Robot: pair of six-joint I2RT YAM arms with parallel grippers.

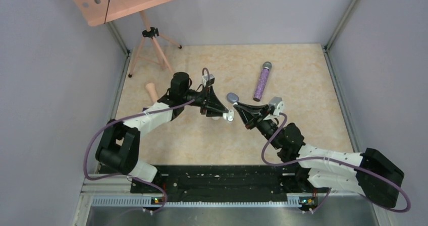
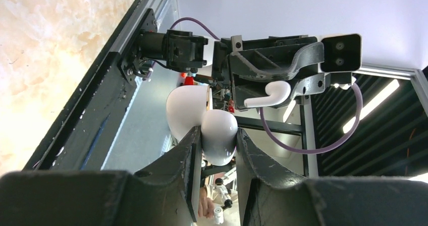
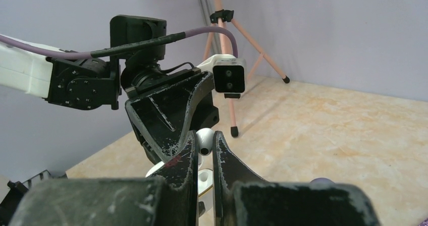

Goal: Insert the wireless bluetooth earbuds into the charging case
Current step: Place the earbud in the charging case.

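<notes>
Left fingers [image 2: 184, 158] pinch the white charging case [image 2: 220, 127] by its body. The lid [image 2: 184, 110] is open toward 10 o'clock, and the inside faces away from this camera, so the slots are not visible. Right fingers [image 3: 182, 160] are pressed on a white earbud [image 3: 204, 139]. In the right wrist view only its round head shows between the tips and the stem is hidden. A white bit just under them at 6 o'clock is mostly covered, probably the case.

The left wrist view shows the earbud whole at 1 o'clock of the case, looking apart from it.

In the top view both sets of fingers meet mid-desk [image 1: 303, 85]. The case is a white speck there and the earbud is a small white bit at the right fingertips. A greyish-purple oval [image 1: 232, 97] sits at 12 o'clock of the tips; I can't tell what it is. A purple microphone [image 1: 261, 80] lies flat at 1 o'clock.
</notes>
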